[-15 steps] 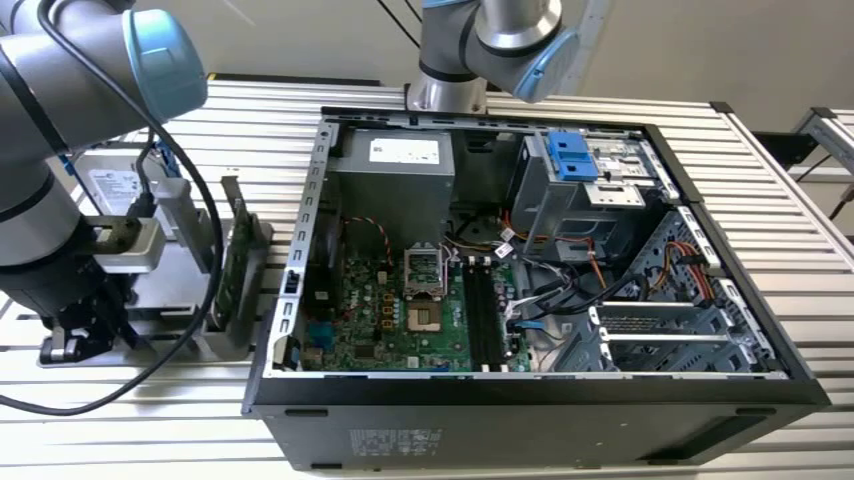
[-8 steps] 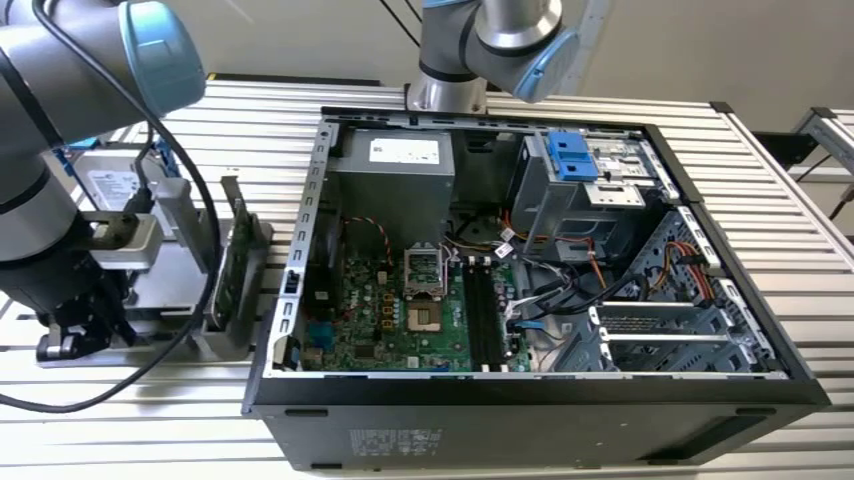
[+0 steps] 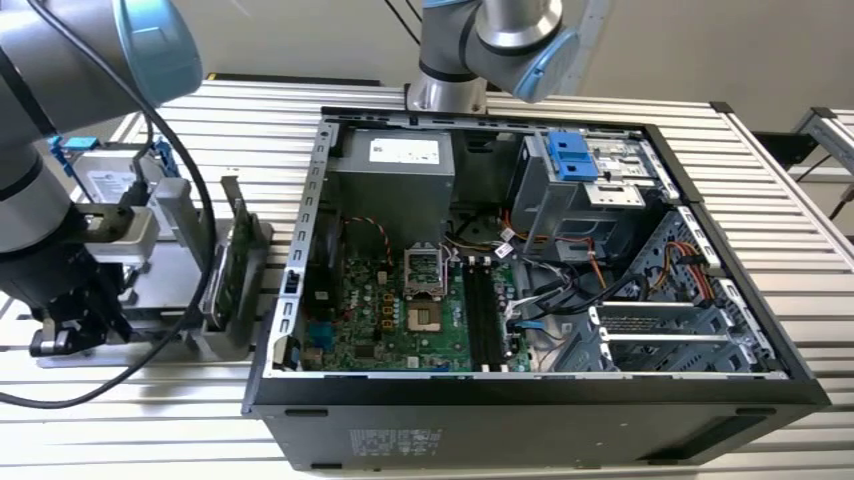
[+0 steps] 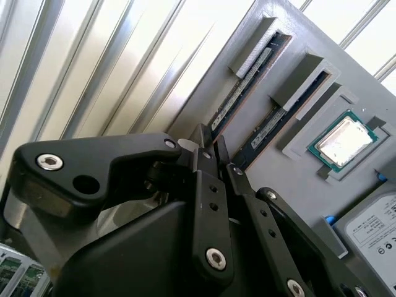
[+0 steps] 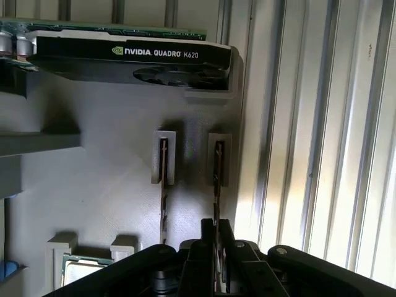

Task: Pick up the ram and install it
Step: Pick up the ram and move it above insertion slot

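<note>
**Gripper clamping the ram in its holder slot**

The gripper (image 5: pixel 216 226) is pinching narrowly on the ram (image 5: pixel 218 167), its two black metal fingers (image 4: pixel 204 185) sitting one on each flat face of the stick. The ram is standing on edge in a narrow slot of the grey holder (image 5: pixel 93 204), in the slot nearer the holder's edge and the slatted table (image 5: pixel 322 124). One end is sitting under a small raised grey cap.

A second memory stick (image 5: pixel 163 161) is standing just beside it in the neighbouring slot, parallel and apart from the fingers. The holder, matte and smooth like moulded plastic, is also carrying a graphics card (image 5: pixel 124 55) with a black shroud and a green board edge. A square processor (image 4: pixel 343 139) with a shiny metal lid and a green rim is lying flat in its own pocket. A silver boxy hard drive (image 4: pixel 371 223) is sitting near it.

In the exterior view, the computer case (image 3: pixel 534 400) is lying open on the ribbed aluminium table, at the exterior view's right of the holder. Inside, a green motherboard (image 3: pixel 387 320) is lying flat beside long black memory slots (image 3: pixel 483 310). A grey power supply box (image 3: pixel 394 185) is sitting above it, and loose coloured cables (image 3: pixel 561 290) are trailing beside the slots.
</note>
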You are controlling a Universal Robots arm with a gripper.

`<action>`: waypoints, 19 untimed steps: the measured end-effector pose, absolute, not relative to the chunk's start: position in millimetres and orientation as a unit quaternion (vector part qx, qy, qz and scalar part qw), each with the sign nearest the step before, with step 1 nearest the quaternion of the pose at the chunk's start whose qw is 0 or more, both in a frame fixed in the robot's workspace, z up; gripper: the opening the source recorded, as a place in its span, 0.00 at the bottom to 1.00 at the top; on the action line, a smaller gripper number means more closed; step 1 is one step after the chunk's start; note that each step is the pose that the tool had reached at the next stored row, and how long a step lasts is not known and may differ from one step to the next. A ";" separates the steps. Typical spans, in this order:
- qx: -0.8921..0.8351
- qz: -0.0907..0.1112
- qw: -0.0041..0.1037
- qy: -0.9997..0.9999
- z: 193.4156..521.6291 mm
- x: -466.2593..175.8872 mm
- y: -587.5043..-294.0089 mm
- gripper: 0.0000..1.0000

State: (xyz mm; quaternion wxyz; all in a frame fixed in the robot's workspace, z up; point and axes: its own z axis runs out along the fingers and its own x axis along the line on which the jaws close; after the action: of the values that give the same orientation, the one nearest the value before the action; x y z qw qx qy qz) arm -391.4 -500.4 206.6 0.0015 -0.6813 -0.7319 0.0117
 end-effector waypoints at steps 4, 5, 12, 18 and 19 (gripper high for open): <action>-0.681 0.012 0.001 -0.732 210.2 -391.4 -500.4 0.00; -0.681 0.012 0.001 -0.732 210.8 -391.4 -500.4 0.00; -0.681 0.012 0.001 -0.732 215.6 -391.4 -500.4 0.00; -0.681 0.012 0.001 -0.732 216.0 -391.4 -500.5 0.00; -0.681 0.012 0.001 -0.732 216.1 -391.4 -500.4 0.00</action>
State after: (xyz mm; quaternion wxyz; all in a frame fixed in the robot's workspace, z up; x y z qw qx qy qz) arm -391.4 -500.4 216.1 0.0014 -0.6813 -0.7319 0.0117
